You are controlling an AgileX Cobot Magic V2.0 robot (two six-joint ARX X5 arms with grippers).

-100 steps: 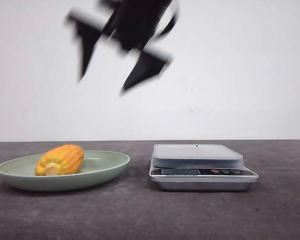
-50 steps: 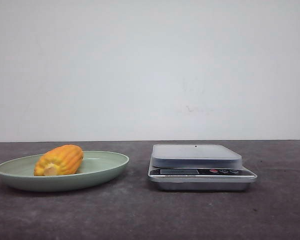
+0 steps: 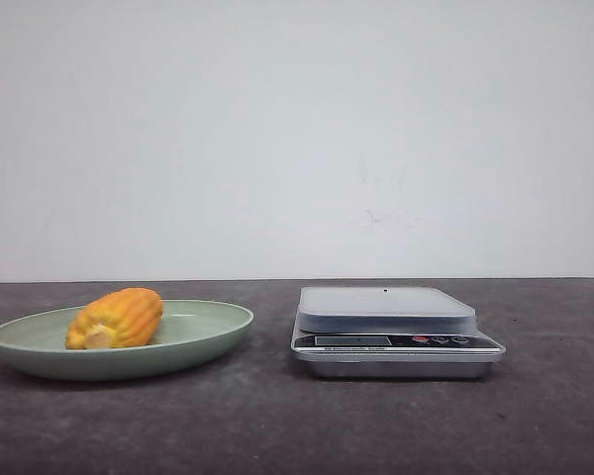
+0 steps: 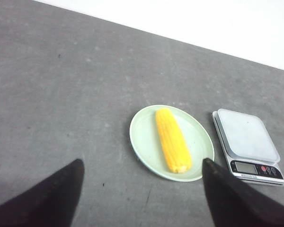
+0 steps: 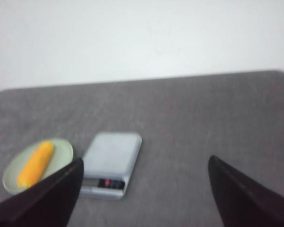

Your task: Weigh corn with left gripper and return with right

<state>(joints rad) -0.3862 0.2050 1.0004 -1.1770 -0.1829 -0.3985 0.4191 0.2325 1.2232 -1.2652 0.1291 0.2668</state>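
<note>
- The corn [image 3: 116, 318] lies on its side in a pale green plate [image 3: 193, 341], on the left part of the table as the front view shows it; its pale cut end faces the camera.
- In the left wrist view the corn [image 4: 173, 140] runs lengthwise across the middle of the plate [image 4: 144, 137], with bare plate showing on both long sides and its ends reaching near the rim.
- A silver kitchen scale [image 3: 396, 331] stands just beside the plate on the right, apart from it, with a strip of bare tabletop between them. Its flat weighing pan carries nothing.
- The left gripper [image 4: 142, 189] hangs high above the table, its jaws spread wide with nothing between them; one dark finger [image 4: 52, 196] shows at each lower corner of its view.
- The right gripper [image 5: 144, 189] is also raised, its jaws wide apart and holding nothing; its fingers [image 5: 246, 196] frame the scale [image 5: 109, 163] and bare table far beneath. This view is somewhat blurred.
- Neither gripper appears in the front view, so the space over plate and scale is free there.
- The table [image 3: 535, 416] is dark grey and slightly speckled, with wide bare stretches left of the plate, right of the scale and in front of both.
- Behind the table's far edge stands a plain white wall [image 3: 297, 139].
</note>
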